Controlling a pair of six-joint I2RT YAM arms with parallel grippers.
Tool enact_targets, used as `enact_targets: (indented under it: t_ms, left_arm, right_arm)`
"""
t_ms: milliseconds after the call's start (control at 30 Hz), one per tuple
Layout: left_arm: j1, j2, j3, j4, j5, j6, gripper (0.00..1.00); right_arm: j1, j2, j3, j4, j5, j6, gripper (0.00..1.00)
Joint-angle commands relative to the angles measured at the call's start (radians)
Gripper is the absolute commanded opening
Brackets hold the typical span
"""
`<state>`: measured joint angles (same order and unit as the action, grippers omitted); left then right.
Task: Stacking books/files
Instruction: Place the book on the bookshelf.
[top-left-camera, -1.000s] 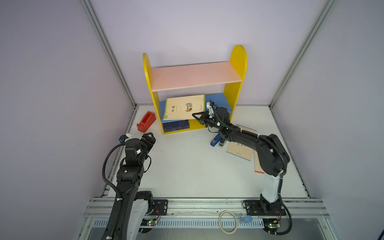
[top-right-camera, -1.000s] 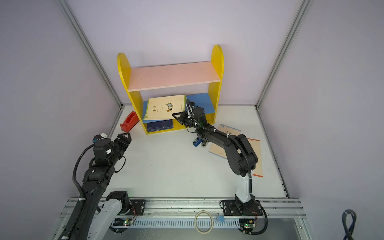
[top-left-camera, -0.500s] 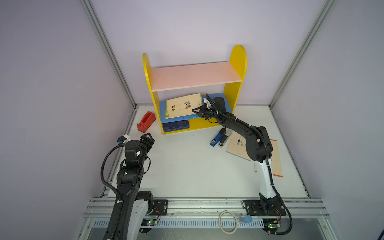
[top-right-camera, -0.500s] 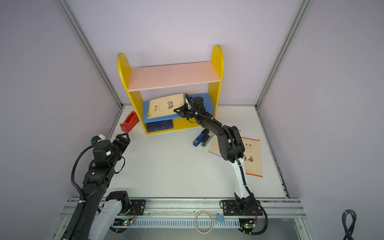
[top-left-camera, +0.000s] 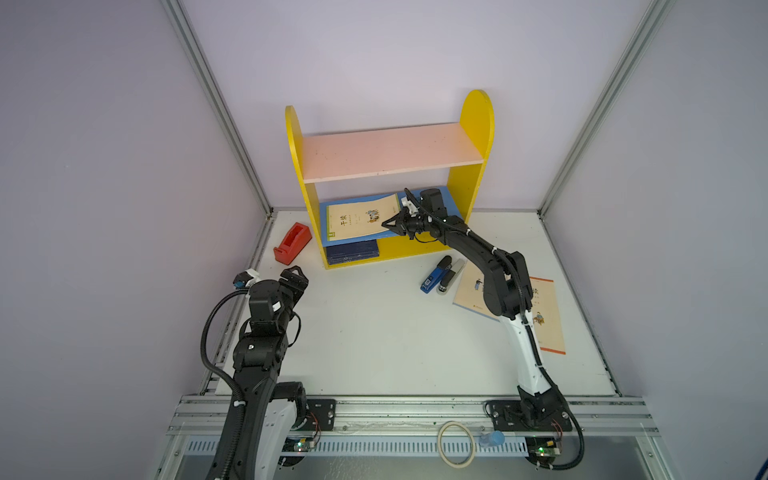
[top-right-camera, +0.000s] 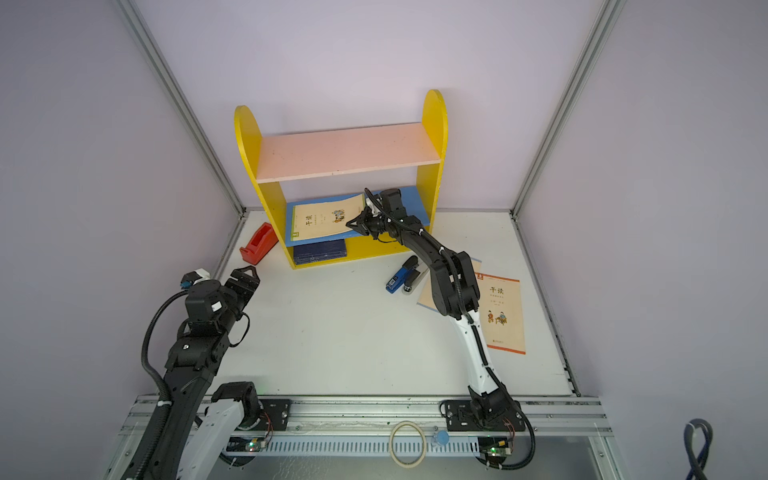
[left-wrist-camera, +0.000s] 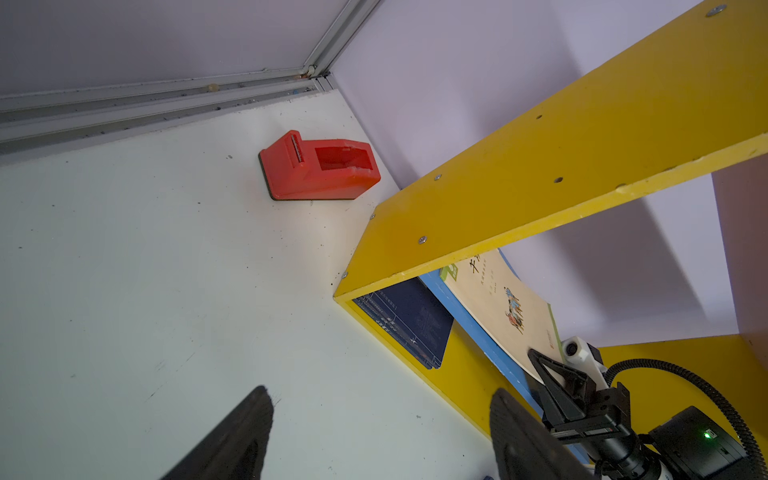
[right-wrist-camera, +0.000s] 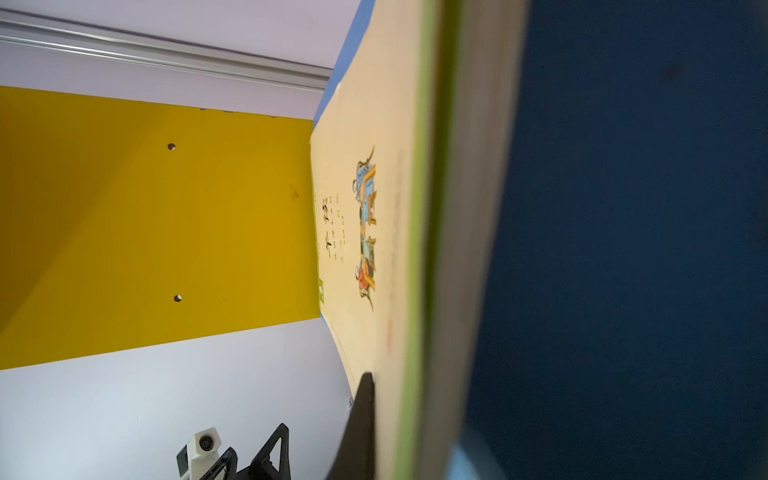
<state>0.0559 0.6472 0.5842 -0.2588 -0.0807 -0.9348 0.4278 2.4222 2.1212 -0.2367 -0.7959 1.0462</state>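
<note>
Top views: right fingers (top-left-camera: 394, 226) clamped on cream book (top-left-camera: 357, 218) above bookcase's (top-left-camera: 478, 124) blue shelf (top-left-camera: 451, 197), navy books (top-left-camera: 352, 252) beneath, two other cream books (top-right-camera: 500, 307) on desk (top-left-camera: 374, 332). Left wrist: left fingers (left-wrist-camera: 249, 432) spread wide, empty. Right wrist: cream book (right-wrist-camera: 365, 228) pinched, seen edge-on.

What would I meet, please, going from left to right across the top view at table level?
Red tape dispenser → stack of navy books → blue-and-black stapler → partly hidden cream book → orange-edged cream book. Left out, as it overlaps the navy stack: the green-edged cream book.
</note>
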Motion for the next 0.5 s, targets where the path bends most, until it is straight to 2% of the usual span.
enact_targets:
  t_ms: [0, 100, 200, 467]
  left_arm:
    - [0.002, 0.001, 0.008, 0.009, -0.002, 0.009, 0.85]
    - [0.002, 0.0, 0.009, 0.009, -0.001, 0.009, 0.85]
    - [0.003, -0.001, 0.011, 0.006, 0.0, 0.008, 0.85]
    - [0.007, 0.003, 0.009, 0.006, 0.0, 0.006, 0.85]
  right_arm:
    - [0.001, 0.002, 0.034, -0.142, 0.068, -0.087, 0.18]
    - [0.001, -0.014, 0.079, -0.284, 0.183, -0.18, 0.32]
    - [0.001, -0.041, 0.099, -0.384, 0.314, -0.246, 0.4]
    - [0.011, -0.086, 0.081, -0.459, 0.523, -0.296, 0.41]
